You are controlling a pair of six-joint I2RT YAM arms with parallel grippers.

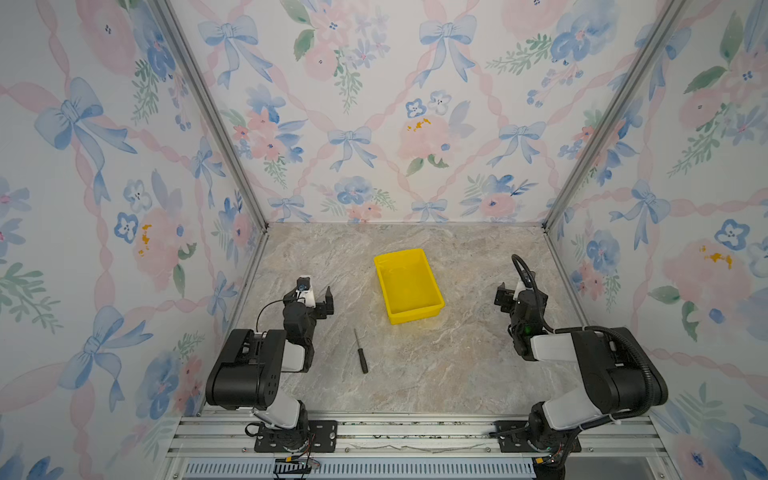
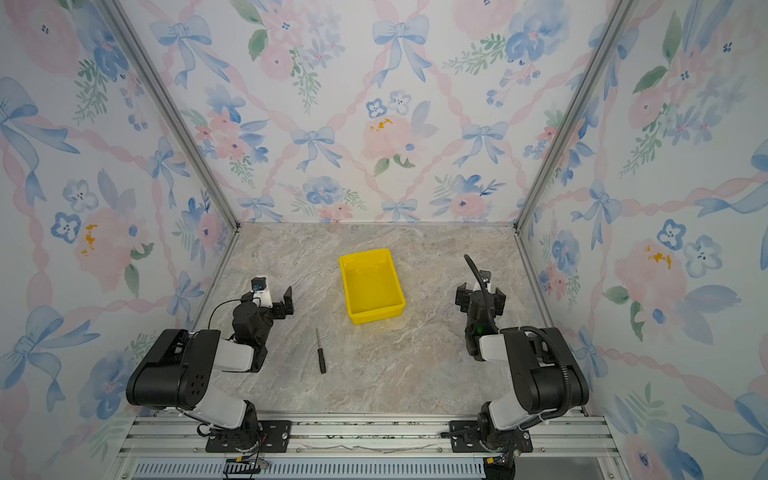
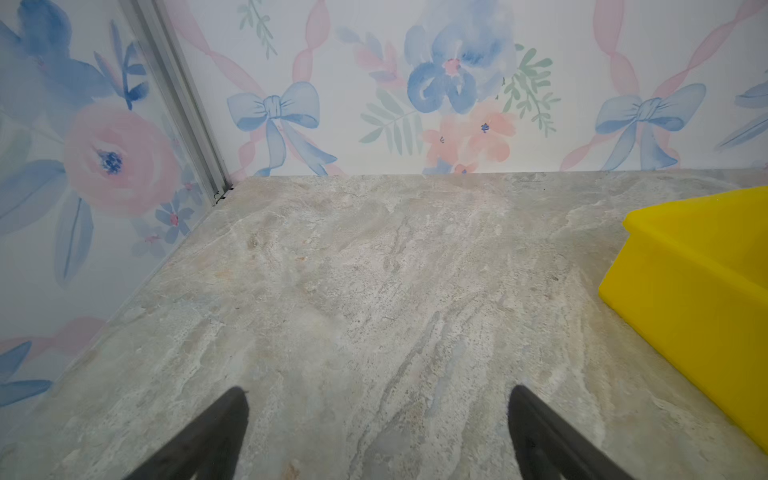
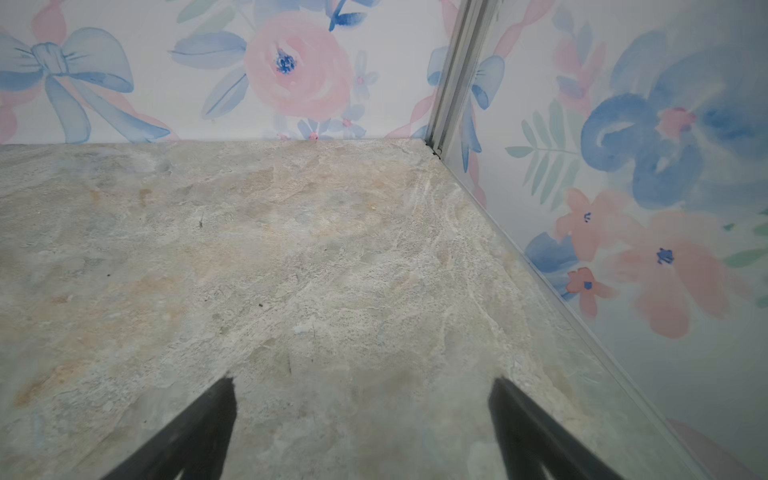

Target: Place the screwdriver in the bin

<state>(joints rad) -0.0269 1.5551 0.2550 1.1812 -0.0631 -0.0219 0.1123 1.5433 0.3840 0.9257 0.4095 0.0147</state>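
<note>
One screwdriver (image 1: 360,351) lies flat on the marbled table (image 1: 415,374), outside the one yellow bin (image 1: 415,318) and clear of it, off the bin's near left corner on the side toward the arm bases. Its long axis runs almost parallel to the bin's long sides. The thin shaft points toward the bin's end of the table and the black handle toward the bases, with a slight lean. The bin itself is empty in both top views.

There are two arms, one either side of the bin. The left gripper (image 3: 378,395) hangs to the left of the bin, about level with its near half, with its fingers (image 3: 232,415) spread wide and nothing between them. The right gripper (image 4: 362,384) hangs to the right of the bin, also with its fingers apart and empty.

The left gripper is clearly the nearer of the two to the screwdriver. Its fingers aim past the bin's left wall (image 3: 685,282) toward the far wall, though, and the screwdriver lies behind them, back toward the bases and a little toward the bin's side. The left wrist view shows only bare table and a corner of the bin, and no tool. My judgement is that the left arm has to draw back and tip down, then set its fingers across the handle, square to that long axis, before closing
</note>
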